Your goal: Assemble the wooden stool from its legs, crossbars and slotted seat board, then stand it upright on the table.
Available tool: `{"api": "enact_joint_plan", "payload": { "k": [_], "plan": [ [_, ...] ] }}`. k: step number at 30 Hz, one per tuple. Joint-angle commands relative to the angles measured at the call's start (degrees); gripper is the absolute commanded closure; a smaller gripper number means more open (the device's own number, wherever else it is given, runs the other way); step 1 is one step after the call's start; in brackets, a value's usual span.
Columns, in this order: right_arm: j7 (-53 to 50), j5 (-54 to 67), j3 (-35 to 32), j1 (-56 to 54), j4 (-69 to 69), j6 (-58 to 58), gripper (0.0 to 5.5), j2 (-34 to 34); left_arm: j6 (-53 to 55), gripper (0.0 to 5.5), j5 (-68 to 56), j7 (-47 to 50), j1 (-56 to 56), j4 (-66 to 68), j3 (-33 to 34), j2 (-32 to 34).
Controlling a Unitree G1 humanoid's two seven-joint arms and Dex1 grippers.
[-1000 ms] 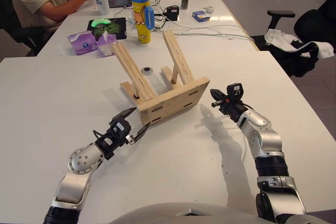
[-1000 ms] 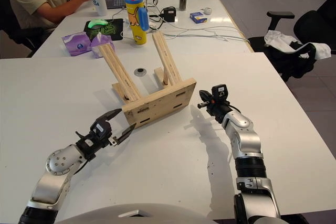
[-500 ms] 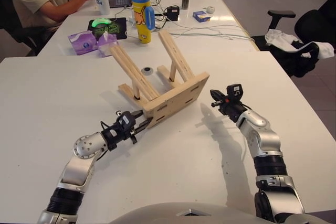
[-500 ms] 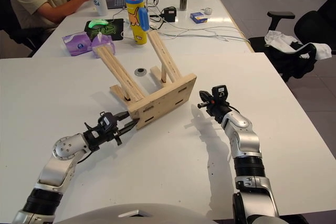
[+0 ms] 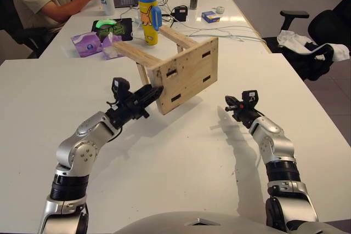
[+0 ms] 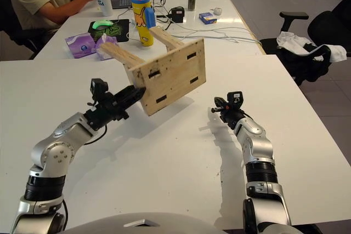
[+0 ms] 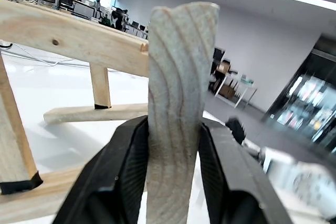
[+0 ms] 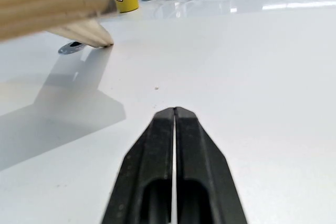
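At 9 o'clock of the white surface [image 5: 181, 157], the left gripper [image 5: 154, 92] has its fingers [image 7: 128, 166] clenched on the edge of the seat board [image 5: 189, 72], one finger on each face, near the board's 8 o'clock corner. Toward 12 o'clock from there, the assembled stool [image 6: 164, 72] is tipped on its side. The slotted board stands nearly upright with its flat face turned to the robot and its low corner near the surface. Two legs [image 5: 134, 52] run from the board's back toward 11 o'clock, away from the robot, and in the left wrist view a short crossbar [image 7: 100, 85] joins two of them. Behind the stool, on the neighbouring surface at 12 o'clock, stand a yellow cup [image 5: 147, 23] and, at its 9 o'clock, purple tissue packs [image 5: 86, 44]. In the right wrist view one low wooden end meets its own shadow on the surface, just beside a small metal disc [image 8: 72, 49]. At 4 o'clock of the board, well apart from the wood, the right gripper [image 8: 174, 110] hovers low over the surface with its fingers pressed together on nothing, tips aimed toward 10 o'clock.
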Motion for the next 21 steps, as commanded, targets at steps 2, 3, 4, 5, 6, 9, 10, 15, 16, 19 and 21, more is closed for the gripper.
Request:
{"api": "enact_joint_plan", "payload": {
  "k": [2, 3, 4, 5, 6, 9, 10, 15, 16, 19, 21],
  "plan": [
    [-6.9, -1.6, 0.0, -0.8, 4.8, 3.8, 5.50, 3.7, -11.9, 4.20, -50.7, 38.7, -41.5, 8.0, 17.7, -8.2],
    [-7.5, -1.9, 0.0, -1.1, 5.3, 4.1, 5.50, 3.8, -13.1, 4.20, -49.2, 40.7, -42.6, 9.6, 19.1, -8.0],
    [-8.3, -1.6, -0.5, -1.5, 5.6, 4.4, 5.50, 4.0, -15.2, 4.20, -46.3, 42.7, -43.0, 11.7, 21.0, -8.2],
    [-8.8, -1.8, -0.5, -2.0, 6.2, 4.5, 5.50, 4.1, -16.4, 4.20, -43.5, 45.2, -41.9, 13.6, 22.5, -8.0],
    [-9.2, -2.0, -0.4, -2.4, 6.6, 4.6, 5.50, 4.1, -16.9, 4.20, -41.8, 46.8, -40.7, 14.9, 23.5, -8.0],
    [-11.7, -1.7, -1.5, -3.8, 7.4, 5.1, 5.50, 4.4, -17.9, 4.20, -37.8, 51.7, -33.8, 18.0, 25.7, -9.9],
    [-12.3, -1.7, -1.6, -4.2, 7.7, 5.5, 5.50, 4.4, -17.5, 4.20, -36.6, 52.9, -31.5, 18.8, 26.0, -10.3],
    [-12.8, -2.4, -0.4, -5.7, 8.9, 5.8, 5.50, 3.9, -15.6, 4.20, -32.1, 54.7, -22.5, 20.0, 27.0, -13.4],
    [-12.7, -2.6, -0.2, -5.8, 9.0, 6.0, 5.50, 3.9, -14.7, 4.20, -31.4, 54.5, -20.7, 19.6, 26.5, -14.2],
    [-12.0, -3.3, 0.5, -6.0, 9.0, 6.1, 5.50, 3.8, -12.7, 4.20, -30.0, 54.0, -17.2, 17.7, 25.6, -15.6],
    [-11.7, -3.6, 0.8, -5.8, 8.9, 6.1, 5.50, 3.9, -11.9, 4.20, -28.9, 52.7, -15.4, 15.8, 25.1, -15.9]
  ]
}}
